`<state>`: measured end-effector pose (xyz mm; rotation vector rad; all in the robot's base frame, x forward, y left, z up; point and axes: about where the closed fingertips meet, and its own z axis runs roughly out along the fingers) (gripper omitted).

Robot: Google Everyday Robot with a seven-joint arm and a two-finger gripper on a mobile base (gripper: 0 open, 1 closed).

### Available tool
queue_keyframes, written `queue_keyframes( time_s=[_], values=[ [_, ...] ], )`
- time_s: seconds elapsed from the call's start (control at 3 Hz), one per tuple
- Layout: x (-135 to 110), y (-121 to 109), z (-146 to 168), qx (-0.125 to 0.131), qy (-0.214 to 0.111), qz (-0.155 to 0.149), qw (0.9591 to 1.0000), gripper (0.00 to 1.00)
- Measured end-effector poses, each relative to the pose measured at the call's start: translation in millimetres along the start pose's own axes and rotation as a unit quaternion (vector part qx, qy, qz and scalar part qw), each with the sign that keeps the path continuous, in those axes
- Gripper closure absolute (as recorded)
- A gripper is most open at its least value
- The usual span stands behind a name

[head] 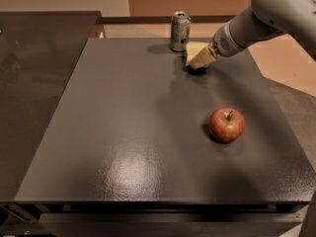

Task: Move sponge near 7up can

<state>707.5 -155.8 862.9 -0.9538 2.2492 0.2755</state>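
Hard to make out first: grey robot arm [269, 16] cut off by top & right edges, coming in from upper right. Only one tan blocky finger [203, 59] plainly seen, laid across lower front of pale yellow foam sponge [194, 48]; 2nd finger hidden behind the block. Sponge's lower right part covered by that finger, underside not visible, so cannot tell if resting on the top or held just off it, tho dark shadow sits right below. Two-finger gripper [197, 58] over far right part of dark grey glossy table [123, 132], opening at the sponge, pointing down & left. Sponge at gripper's tip, poking up & left out of the opening jaws, just right of silver-and-green 7up can [180, 31]: near, w/ narrow gap, not touching. Can upright near far edge, label too small to read. Round red apple [227, 125] w/ short stem on right half of table, well apart from sponge & can, nearer the camera. Second dark surface [39, 83] at left, cut by frame edge.
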Motion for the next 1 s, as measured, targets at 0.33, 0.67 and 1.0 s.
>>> queue_keyframes(
  time_s=[0.33, 0.67, 1.0],
  values=[
    [-0.5, 0.9, 1.7, -0.001, 0.000, -0.001, 1.0000, 0.14],
    [-0.5, 2.3, 4.2, -0.003, 0.001, -0.001, 1.0000, 0.00],
    [-0.5, 2.4, 4.2, -0.003, 0.001, -0.001, 1.0000, 0.00]
  ],
)
